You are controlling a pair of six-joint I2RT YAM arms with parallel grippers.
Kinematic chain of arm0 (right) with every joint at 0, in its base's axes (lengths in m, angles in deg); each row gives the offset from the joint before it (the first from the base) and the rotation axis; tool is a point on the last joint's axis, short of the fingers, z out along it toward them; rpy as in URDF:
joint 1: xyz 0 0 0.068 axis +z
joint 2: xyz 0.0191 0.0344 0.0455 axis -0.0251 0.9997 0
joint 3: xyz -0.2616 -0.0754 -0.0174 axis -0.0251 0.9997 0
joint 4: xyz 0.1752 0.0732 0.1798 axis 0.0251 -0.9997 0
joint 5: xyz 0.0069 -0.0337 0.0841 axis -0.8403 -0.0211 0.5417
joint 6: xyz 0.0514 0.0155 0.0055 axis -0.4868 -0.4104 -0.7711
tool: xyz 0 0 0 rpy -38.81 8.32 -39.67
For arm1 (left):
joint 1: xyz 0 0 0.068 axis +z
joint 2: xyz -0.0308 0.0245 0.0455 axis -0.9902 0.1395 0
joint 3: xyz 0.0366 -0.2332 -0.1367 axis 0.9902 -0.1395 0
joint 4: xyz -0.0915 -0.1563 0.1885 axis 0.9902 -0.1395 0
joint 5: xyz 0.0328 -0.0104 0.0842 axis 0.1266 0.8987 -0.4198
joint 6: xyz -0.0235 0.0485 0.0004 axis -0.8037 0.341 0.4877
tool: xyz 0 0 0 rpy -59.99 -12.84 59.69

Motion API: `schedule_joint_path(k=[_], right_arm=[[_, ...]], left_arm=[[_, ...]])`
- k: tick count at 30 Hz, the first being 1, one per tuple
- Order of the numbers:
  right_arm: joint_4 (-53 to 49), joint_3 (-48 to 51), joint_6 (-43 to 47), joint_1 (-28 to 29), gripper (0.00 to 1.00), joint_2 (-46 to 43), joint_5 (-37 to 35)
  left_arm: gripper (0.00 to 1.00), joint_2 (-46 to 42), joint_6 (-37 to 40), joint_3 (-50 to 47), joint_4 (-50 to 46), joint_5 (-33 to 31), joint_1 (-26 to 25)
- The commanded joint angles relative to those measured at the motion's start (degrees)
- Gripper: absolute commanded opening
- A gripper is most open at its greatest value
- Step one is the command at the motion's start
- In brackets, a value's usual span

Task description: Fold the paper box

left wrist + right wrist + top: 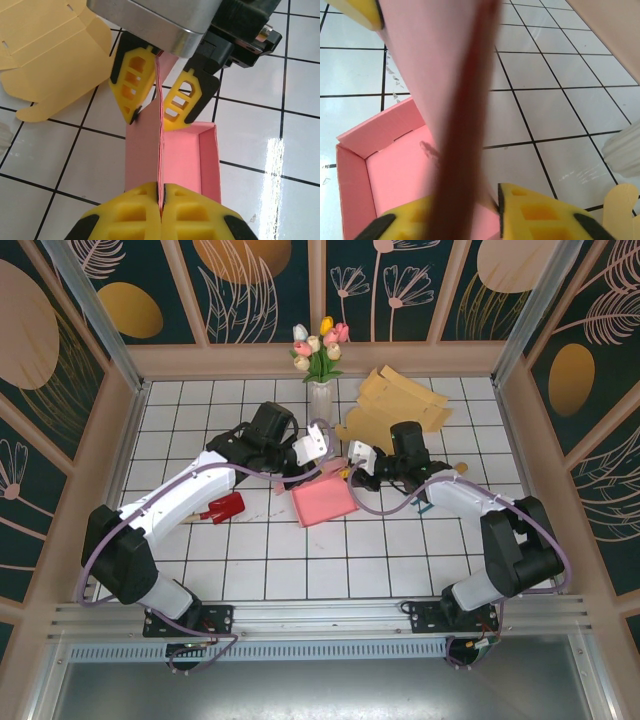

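The pink paper box lies open on the tiled table, one tall flap raised on edge. My left gripper is shut on the near end of that flap, both pads pressed flat against it. My right gripper comes in from the opposite side and straddles the far end of the same flap, its yellow fingers still apart with a gap on one side. In the right wrist view the flap runs up between that gripper's fingers, one fingertip at its surface. From above, both grippers meet over the box's far edge.
Flat tan cardboard blanks lie behind the box. A white vase of tulips stands at the back centre, its base close to my left gripper. A small red object rests beside the left arm. Wooden walls ring the table.
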Motion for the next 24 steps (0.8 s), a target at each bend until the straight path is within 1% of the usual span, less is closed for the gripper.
schedule_joint_path(k=[1, 4, 7, 8, 9, 10, 11, 12, 13, 15, 16, 18, 19, 22, 24], right_arm=[[1.83, 1.41, 3.59, 0.83, 0.27, -2.77, 6.97], [4.06, 2.63, 4.16, 0.82, 0.28, -3.97, 7.71], [2.55, 2.09, 5.27, 0.82, 0.24, -4.52, 8.82], [1.74, 1.71, 5.54, 0.87, 0.18, -4.55, 8.87], [1.03, 1.46, 5.65, 0.83, 0.09, -4.52, 8.81], [0.57, 1.3, 5.64, 0.84, 0.04, -4.53, 8.78], [0.07, 1.31, 5.9, 0.82, 0.0, -4.55, 8.64], [-0.09, 1.51, 6.04, 0.82, 0.0, -4.61, 8.37], [-0.14, 1.71, 6.04, 0.76, 0.0, -4.66, 8.01], [0.47, 2.47, 5.51, 0.31, 0.0, -4.7, 7.37], [0.86, 2.82, 4.98, -0.06, 0.0, -4.7, 7.29], [1.88, 3.43, 3.51, -0.87, 0.0, -4.62, 6.9], [2.88, 3.98, 2.4, -1.52, 0.0, -4.62, 6.78], [4.79, 5.13, 0.26, -2.98, 0.0, -4.62, 6.44], [5.15, 5.61, -0.41, -3.72, 0.0, -4.68, 6.17]], left_arm=[[0.0, -1.3, 2.32, -0.37, 2.65, 4.34, -1.66], [0.0, -1.01, 2.64, -0.28, 2.2, 4.59, -1.77], [0.0, -0.95, 2.45, -0.2, 2.32, 3.76, -1.82], [0.0, -0.88, 2.36, -0.19, 2.52, 3.29, -1.85], [0.0, -1.02, 2.08, -0.31, 2.9, 2.58, -1.82], [0.0, -1.09, 1.46, -0.36, 3.45, 1.71, -1.86], [0.02, -1.24, 0.78, -0.45, 4.26, 0.37, -1.85], [0.05, -1.52, -0.27, -0.69, 5.51, -1.23, -1.84], [0.09, -1.92, -1.41, -1.01, 6.75, -3.18, -1.79], [0.23, -3.13, -4.28, -1.83, 9.98, -7.68, -1.83], [0.26, -3.94, -5.68, -2.48, 11.86, -9.58, -1.85], [0.27, -7.07, -10.3, -5.62, 18.75, -14.41, -1.86], [0.28, -9.36, -14.12, -8.6, 24.25, -17.8, -1.83], [0.4, -17.14, -26.97, -20.64, 40.36, -30.18, -1.81], [0.41, -22.09, -34.03, -28.86, 47.63, -37.96, -1.81]])
